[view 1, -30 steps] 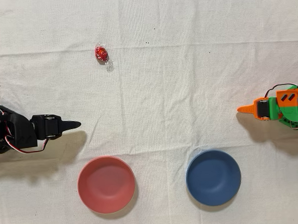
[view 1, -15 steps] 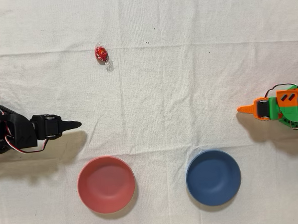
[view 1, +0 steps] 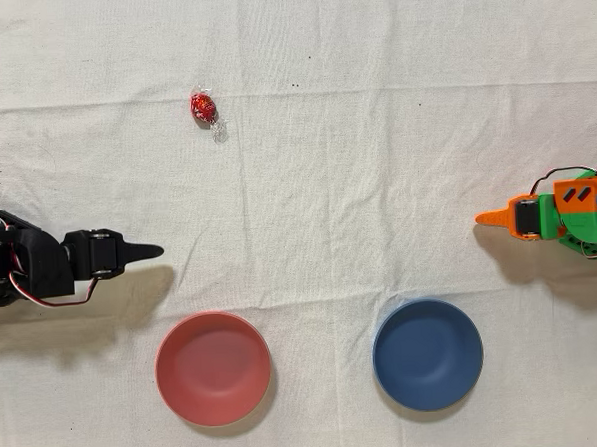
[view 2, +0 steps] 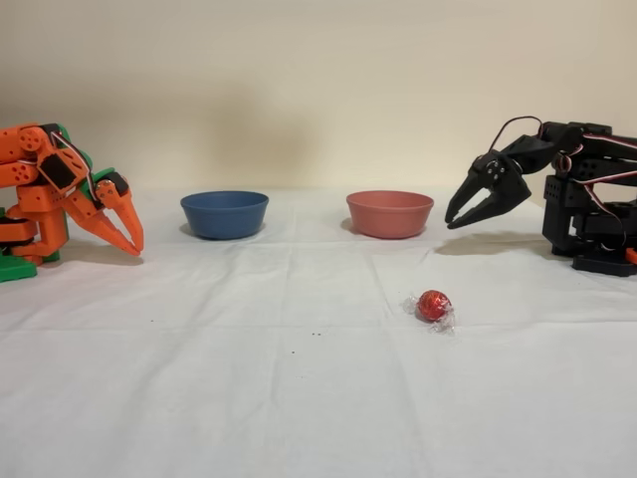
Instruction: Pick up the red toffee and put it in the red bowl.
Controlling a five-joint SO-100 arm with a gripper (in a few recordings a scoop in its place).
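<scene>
Looking down from overhead, I see the red toffee point(view 1: 203, 107) on the white cloth point(view 1: 375, 159), its twisted ends running diagonally from upper left to lower right. Below it the red bowl point(view 1: 213, 368) and blue bowl point(view 1: 428, 354) are both bare inside. My gripper point(view 1: 152, 250) sits at left. From the fixed view, my gripper point(view 2: 460, 221) hangs shut, holding nothing, beside the red bowl point(view 2: 389, 213); the toffee point(view 2: 433, 306) lies nearer the camera.
</scene>
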